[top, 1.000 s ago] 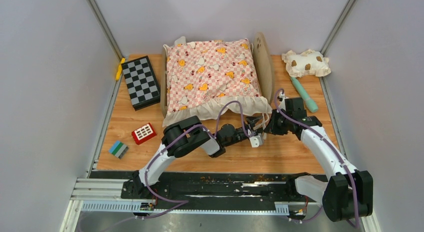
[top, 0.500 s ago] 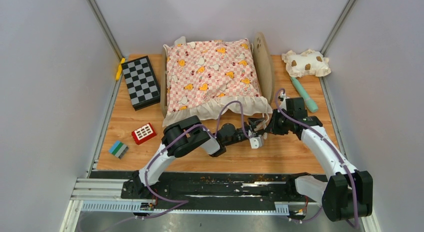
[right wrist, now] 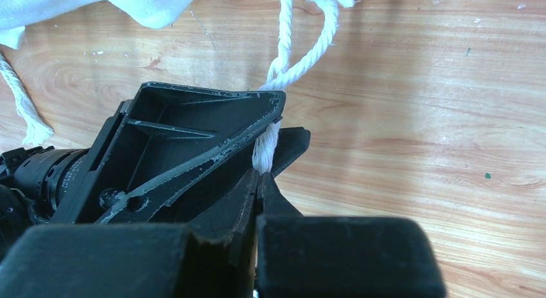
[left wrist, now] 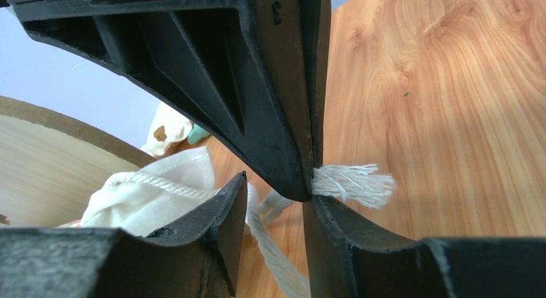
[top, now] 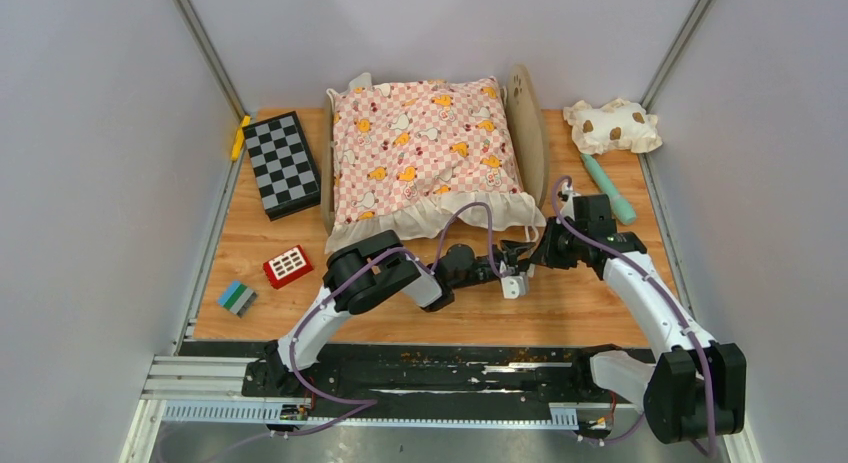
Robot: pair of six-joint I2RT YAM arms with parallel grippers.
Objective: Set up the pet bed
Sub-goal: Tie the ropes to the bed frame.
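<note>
the right tool (right wrist: 259,176) is pinched shut on a white cord (right wrist: 302,60), which rises from its tips to the pale ruffle above. the left tool (left wrist: 275,198) meets it tip to tip. its fingers (left wrist: 219,214) stand partly apart on either side of the right tool's closed tip, and a strand of the cord hangs loose in the gap. the cord's frayed end sticks out beside the right tool's tip, and nothing looks clamped by the left tool.

the pet bed (top: 527,123) lies just beyond both tools, toward the far side of the counter (top: 560,313). its near right corner is close to where the tips meet. its rounded headboard with the paw cutout stands along its right side. a pink checkered ruffled cushion (top: 425,148) covers the bed, and its ruffle spills over the near end toward the tools.

right of the bed lie a teal stick (top: 608,188) and, further back, a cream brown-spotted pillow (top: 612,125). left of the bed sit a black-and-grey checkerboard box (top: 281,163) and a yellow piece (top: 240,136) at the edge. nearer, well apart from the tools, are a red brick with white windows (top: 287,266) and a small blue-green block (top: 237,297).
</note>
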